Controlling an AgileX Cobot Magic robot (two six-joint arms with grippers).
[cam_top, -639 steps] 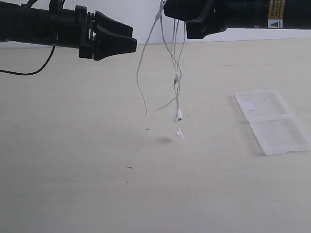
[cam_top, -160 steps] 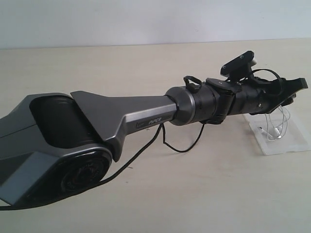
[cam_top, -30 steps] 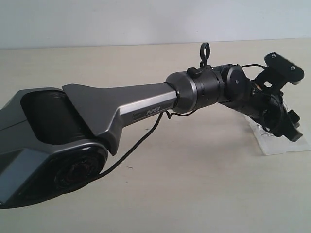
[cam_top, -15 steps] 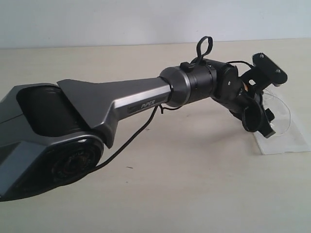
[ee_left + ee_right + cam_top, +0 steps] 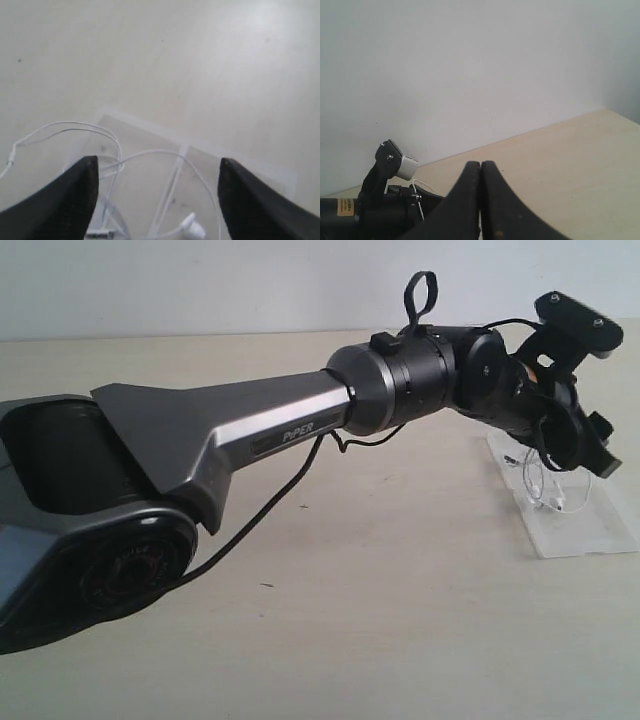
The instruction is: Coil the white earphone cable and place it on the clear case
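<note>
Since about 0.5 s ago the left arm is tipping its wrist up and lifting away from the clear case (image 5: 240, 167), so the white earphone cable (image 5: 155, 150) is showing underneath now instead of being hidden behind the arm.

The left gripper (image 5: 157, 164) is hanging right over the case with its jaws spread wide and nothing pinched between them. The cable is sitting in a few loose loops on the case, 1 earbud (image 5: 192, 227) resting on the plastic. 1 loop is spilling past the case edge onto the counter (image 5: 380, 620). From the exterior view I can't tell if a strand is catching on the gripper or just lying there.

The right gripper (image 5: 480, 167) is parked off to the side, jaws pressed together on nothing, pointing at the wall (image 5: 470, 60).

So I'm reckoning the task is nearly done: cable is coiled, sort of, and mostly on the case. What's looking left is tidying that stray loop and backing the arm out.

Counter is looking pale beige and matte, with a couple of tiny dark specks. Wall is plain and whitish, nothing else going on.
</note>
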